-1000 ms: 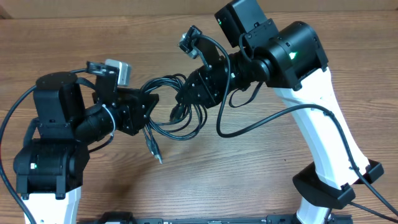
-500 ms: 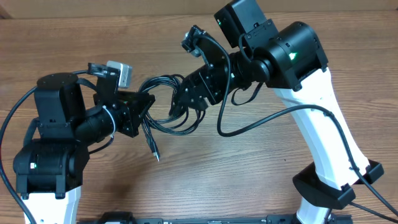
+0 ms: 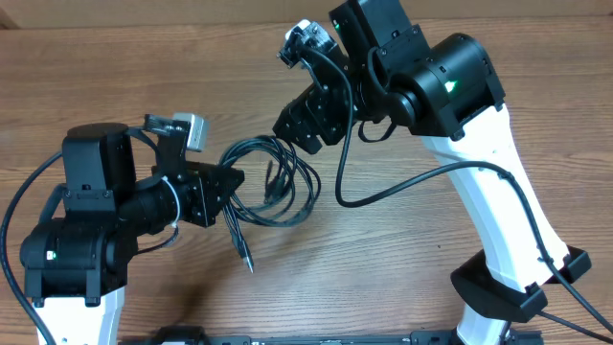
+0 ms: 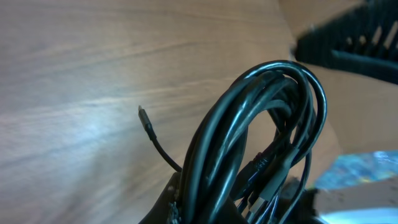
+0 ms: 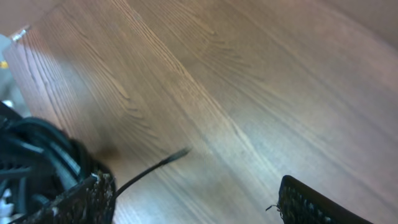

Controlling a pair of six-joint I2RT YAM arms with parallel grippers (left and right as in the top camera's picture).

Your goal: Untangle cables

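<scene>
The cables (image 3: 280, 180) are thin black cords looped together in one bundle over the middle of the table. A loose plug end (image 3: 248, 262) trails toward the front. My left gripper (image 3: 228, 180) is shut on the bundle's left side. In the left wrist view the loops (image 4: 261, 137) rise straight out of my left gripper (image 4: 239, 211), and one free end (image 4: 143, 113) sticks out to the left. My right gripper (image 3: 293, 125) is open, behind and just right of the bundle, holding nothing. In the right wrist view a cable's free end shows over the wood between its fingers (image 5: 87, 198), with the bundle (image 5: 34, 155) to the left of my right gripper (image 5: 193, 190).
The wooden table (image 3: 402, 259) runs under everything. The right arm's thick black wire (image 3: 383, 196) hangs in a loop right of the bundle. The white arm bases stand at the front left (image 3: 72, 307) and front right (image 3: 508, 230).
My right gripper opened, let go of the cables and pulled back toward the far side. My left gripper closed on the bundle, which now hangs from it alone.
</scene>
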